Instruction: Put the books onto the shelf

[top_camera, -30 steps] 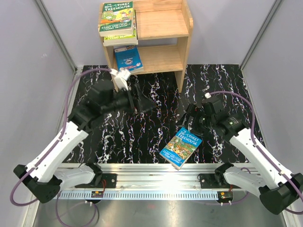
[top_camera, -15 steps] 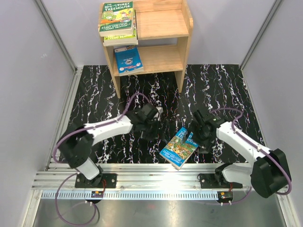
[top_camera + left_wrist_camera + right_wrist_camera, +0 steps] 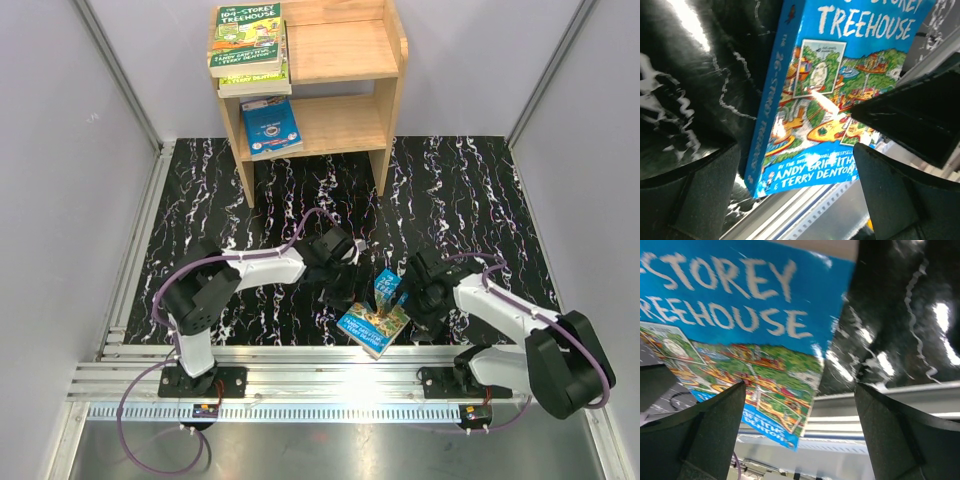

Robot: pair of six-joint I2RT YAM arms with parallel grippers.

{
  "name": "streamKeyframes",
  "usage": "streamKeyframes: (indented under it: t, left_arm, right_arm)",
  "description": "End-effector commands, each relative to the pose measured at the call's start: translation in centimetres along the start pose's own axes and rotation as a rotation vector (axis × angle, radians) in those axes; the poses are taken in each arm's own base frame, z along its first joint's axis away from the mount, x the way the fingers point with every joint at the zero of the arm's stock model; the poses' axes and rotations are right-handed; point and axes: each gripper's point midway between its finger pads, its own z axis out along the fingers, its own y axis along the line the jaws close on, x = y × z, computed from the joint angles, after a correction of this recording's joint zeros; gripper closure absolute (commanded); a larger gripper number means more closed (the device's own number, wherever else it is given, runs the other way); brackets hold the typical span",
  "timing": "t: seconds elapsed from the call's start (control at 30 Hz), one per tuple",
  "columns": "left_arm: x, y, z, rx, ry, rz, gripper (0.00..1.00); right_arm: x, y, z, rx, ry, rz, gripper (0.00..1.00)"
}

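Swung left hand (image 3: 345,272) down from shelf (image 3: 345,50) front at 12 o'clock to last loose book (image 3: 372,325), the 26-Storey Treehouse, at 6 o'clock by near edge of surface (image 3: 460,190). Right hand (image 3: 420,292) closed in too, now at book's 3 o'clock, with left at its 10. Both hands spread wide, pinching nothing; one right finger seemingly over the cover in left wrist view. Far end of book still flat on surface, as a second back. Rest already shelved: stack (image 3: 248,45) on top tier, blue one (image 3: 270,125) on lower tier, both toward shelf's 9 o'clock side. Meaning: one book to go, pickup under way, no grip yet. Likely next: pinch edge, lift, carry to 12. Risk: thin cover slipping or flopping open.
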Motion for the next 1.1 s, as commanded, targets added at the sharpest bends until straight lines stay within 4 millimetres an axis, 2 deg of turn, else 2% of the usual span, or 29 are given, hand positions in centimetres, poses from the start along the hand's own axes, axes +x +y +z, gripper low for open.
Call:
streamKeyframes:
  t: [0.0,0.03,0.13,0.27,0.4,0.6,0.77,0.87,0.9,0.97,1.07]
  left_arm:
    - [-0.3,-2.7,0.7,0.131,0.010,0.004,0.01]
    - [-0.1,-2.9,0.9,0.145,0.018,-0.005,0.01]
    - [1.0,-3.4,1.4,0.182,0.044,-0.022,0.01]
    - [2.0,-4.6,1.8,0.240,0.062,-0.038,0.01]
    - [3.2,-6.6,2.2,0.319,0.090,-0.045,0.01]
    - [5.6,-10.2,2.5,0.398,0.154,-0.004,0.01]
    - [7.5,-12.0,2.4,0.424,0.175,0.002,0.01]
    - [8.1,-12.3,2.3,0.453,0.160,-0.019,0.01]
    - [8.7,-11.7,2.4,0.448,0.168,-0.033,0.01]
    - [9.1,-12.1,2.3,0.472,0.158,-0.050,0.01]
    - [9.8,-11.7,2.4,0.476,0.152,-0.074,0.01]
  right_arm:
    - [-0.9,2.4,1.0,-0.097,-0.021,0.026,0.05]
    - [-1.3,3.2,1.1,-0.129,-0.033,0.019,0.06]
    - [-1.7,3.9,1.8,-0.147,-0.036,0.005,0.08]
    - [-1.5,4.1,3.3,-0.136,-0.015,-0.015,0.09]
    - [0.9,4.5,4.5,-0.103,0.051,-0.084,0.09]
    - [3.9,4.4,4.5,-0.077,0.125,-0.141,0.09]
    - [6.5,3.1,4.8,-0.050,0.175,-0.169,0.09]
    - [8.1,1.8,5.2,-0.033,0.204,-0.149,0.09]
    - [8.9,1.0,5.3,-0.022,0.214,-0.164,0.09]
    - [9.7,0.4,5.3,-0.014,0.221,-0.157,0.09]
    - [10.9,-0.7,5.4,0.002,0.232,-0.170,0.08]
